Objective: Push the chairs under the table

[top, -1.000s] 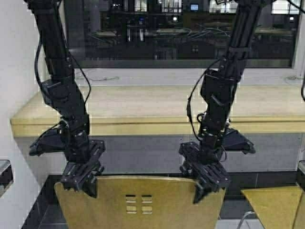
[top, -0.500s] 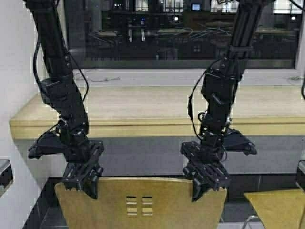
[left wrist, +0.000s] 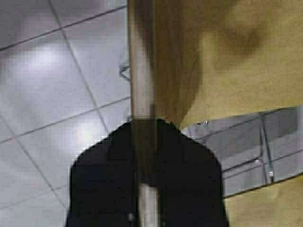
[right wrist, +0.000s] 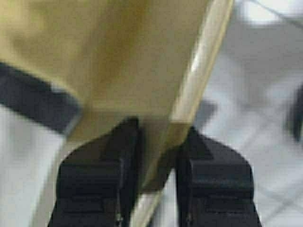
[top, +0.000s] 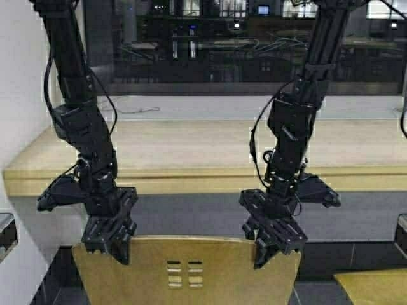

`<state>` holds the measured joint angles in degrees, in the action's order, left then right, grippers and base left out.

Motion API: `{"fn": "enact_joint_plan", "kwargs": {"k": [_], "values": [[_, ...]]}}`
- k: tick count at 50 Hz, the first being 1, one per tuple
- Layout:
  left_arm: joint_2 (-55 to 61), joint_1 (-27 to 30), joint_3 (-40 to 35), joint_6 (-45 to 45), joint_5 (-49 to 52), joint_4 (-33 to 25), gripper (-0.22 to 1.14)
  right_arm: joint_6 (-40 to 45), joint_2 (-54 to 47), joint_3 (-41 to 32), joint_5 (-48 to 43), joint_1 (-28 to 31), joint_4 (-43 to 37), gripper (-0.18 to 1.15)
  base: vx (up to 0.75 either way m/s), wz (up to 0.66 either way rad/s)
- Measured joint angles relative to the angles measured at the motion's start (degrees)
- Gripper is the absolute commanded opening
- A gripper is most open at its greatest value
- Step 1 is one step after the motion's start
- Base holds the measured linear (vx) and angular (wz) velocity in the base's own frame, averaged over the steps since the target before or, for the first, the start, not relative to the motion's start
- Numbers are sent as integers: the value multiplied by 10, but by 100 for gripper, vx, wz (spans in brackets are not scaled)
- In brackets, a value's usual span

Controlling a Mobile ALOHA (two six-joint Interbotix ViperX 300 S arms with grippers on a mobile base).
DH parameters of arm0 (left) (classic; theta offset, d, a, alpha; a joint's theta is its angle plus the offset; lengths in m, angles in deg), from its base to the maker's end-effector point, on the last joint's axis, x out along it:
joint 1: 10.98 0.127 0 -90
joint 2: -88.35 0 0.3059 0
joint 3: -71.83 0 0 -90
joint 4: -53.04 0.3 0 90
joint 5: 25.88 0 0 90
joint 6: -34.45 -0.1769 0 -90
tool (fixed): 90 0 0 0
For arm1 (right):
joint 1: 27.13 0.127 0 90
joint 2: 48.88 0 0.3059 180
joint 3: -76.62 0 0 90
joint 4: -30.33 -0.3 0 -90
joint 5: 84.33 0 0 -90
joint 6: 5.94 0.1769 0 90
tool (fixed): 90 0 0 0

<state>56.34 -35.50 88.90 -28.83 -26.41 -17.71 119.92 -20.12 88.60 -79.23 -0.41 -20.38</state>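
**Fingers of both grippers clamped on the chair back, push in hand**

Fingers of your left gripper (top: 108, 240) are closed on the top edge of the tan light-wood chair with the curved backrest and small rectangular cutouts (top: 184, 270), near its left corner. In the left wrist view the thin edge of the backrest (left wrist: 142, 94) runs straight between the black fingers (left wrist: 189, 184). Your right gripper (top: 275, 241) pinches the same edge near the other corner; the right wrist view shows the wood (right wrist: 156, 156) held between its two pads (right wrist: 102, 179).

Ahead of the fingers and a little higher is the long light-wood table with a thick pale front edge (top: 203, 179). I judge you are in the pushing step, and the seat is not yet under the tabletop.

Next, drive forward slowly, keep both grips equal, so the chair goes straight. A second tan chair (top: 375, 286) stands beside the right fingers, apart from them.
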Motion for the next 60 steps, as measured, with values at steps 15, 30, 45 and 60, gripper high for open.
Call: {"fn": "enact_joint_plan", "kwargs": {"k": [15,30,45,60], "values": [[4,-1,-13,-1,7,-1,4,0,-4,0,2,-6,1,3,25,4],[5,-1,-18,-2,5,-1,4,-9,-8,-4,1,-9,0,3,27,6],[11,0,-22,-3,5,0,4,-9,-11,-11,-4,-10,0,3,28,-1],[8,-10,-18,-4,10,0,4,-13,-4,15,-9,-21,0,3,20,2]]}}
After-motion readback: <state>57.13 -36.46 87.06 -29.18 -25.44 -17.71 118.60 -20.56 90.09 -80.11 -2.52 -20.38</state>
